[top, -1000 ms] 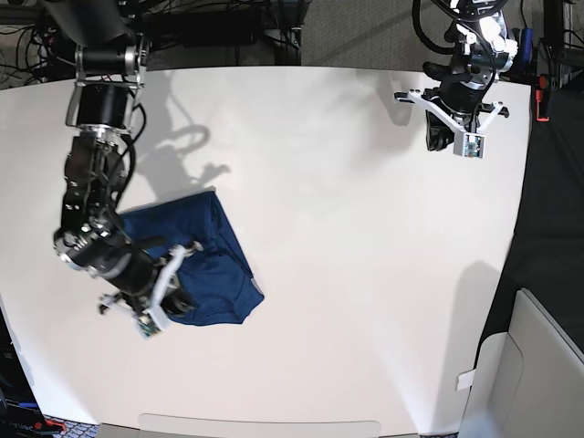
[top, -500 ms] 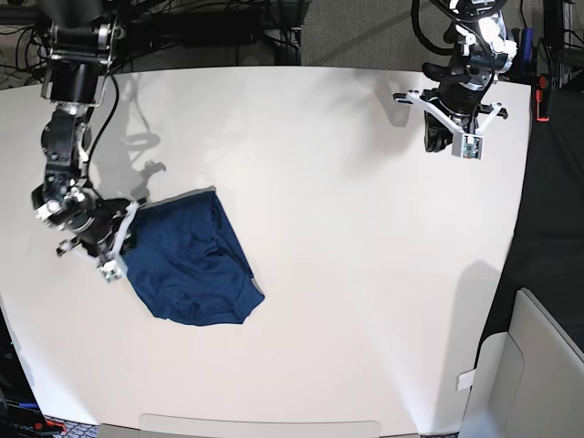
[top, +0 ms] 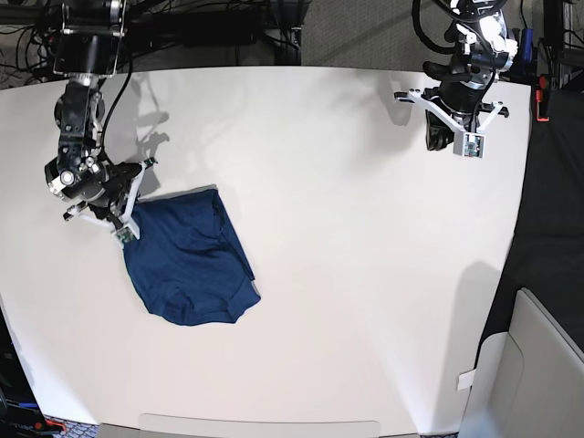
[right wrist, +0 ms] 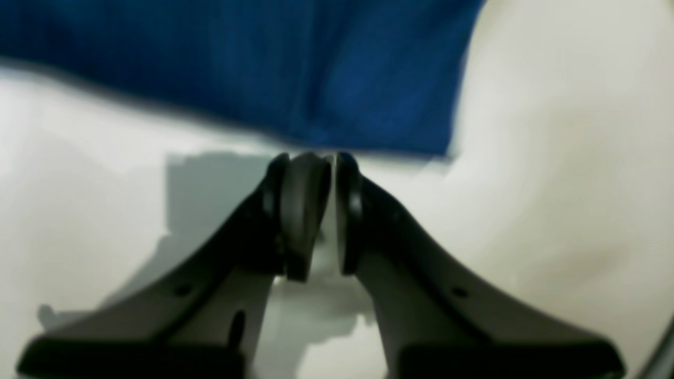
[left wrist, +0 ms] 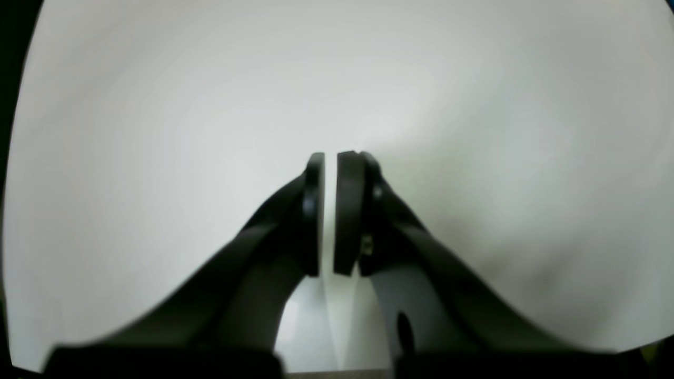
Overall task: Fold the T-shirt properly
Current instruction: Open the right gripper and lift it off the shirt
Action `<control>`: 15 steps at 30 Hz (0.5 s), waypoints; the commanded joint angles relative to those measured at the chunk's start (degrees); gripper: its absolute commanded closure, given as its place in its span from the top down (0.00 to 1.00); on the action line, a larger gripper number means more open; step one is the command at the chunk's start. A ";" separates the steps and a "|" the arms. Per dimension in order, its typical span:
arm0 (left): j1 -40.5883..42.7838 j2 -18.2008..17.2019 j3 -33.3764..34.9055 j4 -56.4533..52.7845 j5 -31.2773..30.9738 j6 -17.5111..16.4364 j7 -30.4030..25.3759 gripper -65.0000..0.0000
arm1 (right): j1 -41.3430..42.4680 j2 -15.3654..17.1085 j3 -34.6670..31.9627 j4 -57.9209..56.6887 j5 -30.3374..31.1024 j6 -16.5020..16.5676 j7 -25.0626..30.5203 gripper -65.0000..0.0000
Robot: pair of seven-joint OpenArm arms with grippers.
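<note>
Soft blue T-shirt (top: 187, 269) lying bunched in a rounded, wrinkled heap on the smooth white table (top: 365, 274), near its left side in the base view.

The right gripper (right wrist: 321, 160) is hovering just beside the shirt's edge, jaws nearly together and gripping nothing. The left gripper (left wrist: 330, 158) is hanging over bare table, well apart, jaws closed on nothing.

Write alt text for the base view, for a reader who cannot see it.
A folded blue T-shirt lies on the left of a white table, seen from above. The right gripper sits at the shirt's upper left corner, while the left gripper hangs shut over the table's far right corner.
</note>
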State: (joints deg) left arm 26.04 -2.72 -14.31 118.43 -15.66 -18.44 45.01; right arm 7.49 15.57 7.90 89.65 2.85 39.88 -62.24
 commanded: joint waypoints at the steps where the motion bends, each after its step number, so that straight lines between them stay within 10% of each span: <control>1: -0.06 -0.31 -0.07 1.08 -0.47 -0.07 -1.01 0.05 | 0.38 0.56 0.14 3.14 0.27 0.12 -0.31 0.11; 15: 1.25 -0.31 -0.24 1.17 -0.56 -0.07 -1.10 0.05 | -6.48 0.91 0.76 23.72 1.06 0.12 -1.72 0.11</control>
State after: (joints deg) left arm 26.74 -2.74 -14.24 118.45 -15.77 -18.44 44.84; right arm 0.67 15.94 8.36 112.62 3.66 39.81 -64.51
